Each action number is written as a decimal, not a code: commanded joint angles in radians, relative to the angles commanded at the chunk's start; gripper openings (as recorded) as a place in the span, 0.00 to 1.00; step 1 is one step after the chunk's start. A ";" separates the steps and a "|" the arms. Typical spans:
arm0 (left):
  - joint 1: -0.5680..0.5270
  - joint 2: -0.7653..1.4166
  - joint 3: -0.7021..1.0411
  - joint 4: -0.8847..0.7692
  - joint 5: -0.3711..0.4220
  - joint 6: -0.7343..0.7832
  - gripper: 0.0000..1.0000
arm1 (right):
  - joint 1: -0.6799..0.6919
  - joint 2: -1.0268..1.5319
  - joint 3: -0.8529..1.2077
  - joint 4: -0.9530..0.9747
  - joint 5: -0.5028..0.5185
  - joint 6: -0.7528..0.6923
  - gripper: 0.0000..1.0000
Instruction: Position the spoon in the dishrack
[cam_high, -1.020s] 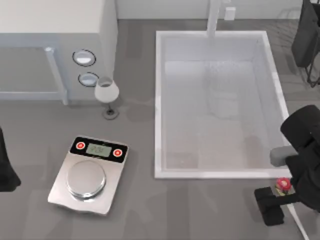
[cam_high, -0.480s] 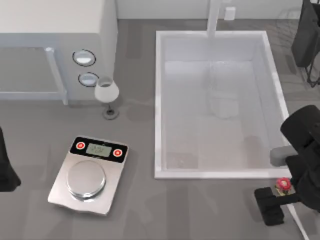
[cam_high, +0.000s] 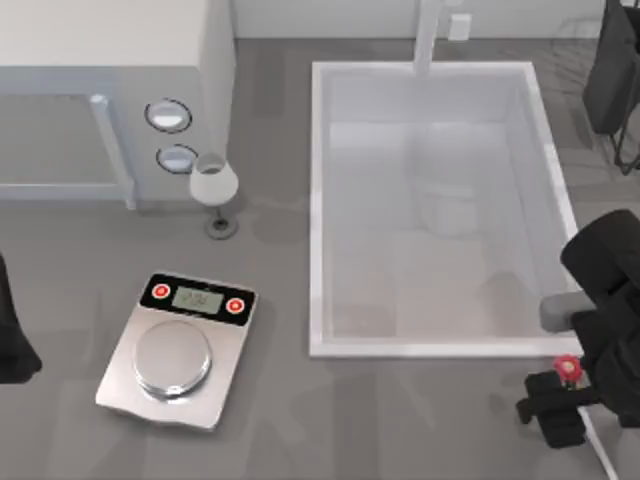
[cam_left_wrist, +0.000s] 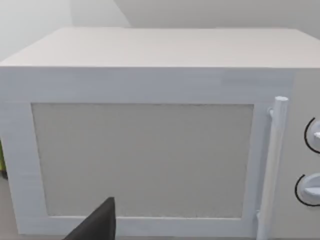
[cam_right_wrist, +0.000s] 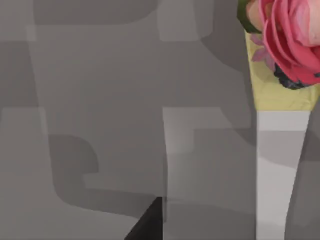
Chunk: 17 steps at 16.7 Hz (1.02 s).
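The spoon (cam_high: 568, 368) is lying on the surface near the top view's right edge, just below the sink (cam_high: 318, 210); its red, rose-shaped end and cream handle (cam_right_wrist: 275, 165) are being seen close up from the right wrist. The right end effector (cam_high: 552, 408) is sitting over it; whether it is gripping cannot be told. The dishrack (cam_high: 585, 45), well apart at the far right corner, is judged not yet reached. The left arm is parked at the left edge. One spoon, one dishrack, one scale (cam_high: 178, 350), one wine glass (cam_high: 214, 190) and one microwave (cam_left_wrist: 150, 135) are being counted.
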 joint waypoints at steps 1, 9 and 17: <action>0.000 0.000 0.000 0.000 0.000 0.000 1.00 | 0.000 -0.001 0.012 -0.012 0.000 0.000 0.00; 0.000 0.000 0.000 0.000 0.000 0.000 1.00 | -0.003 -0.064 0.375 -0.471 0.000 0.001 0.00; 0.000 0.000 0.000 0.000 0.000 0.000 1.00 | -0.011 -0.167 0.677 -0.845 0.000 -0.014 0.00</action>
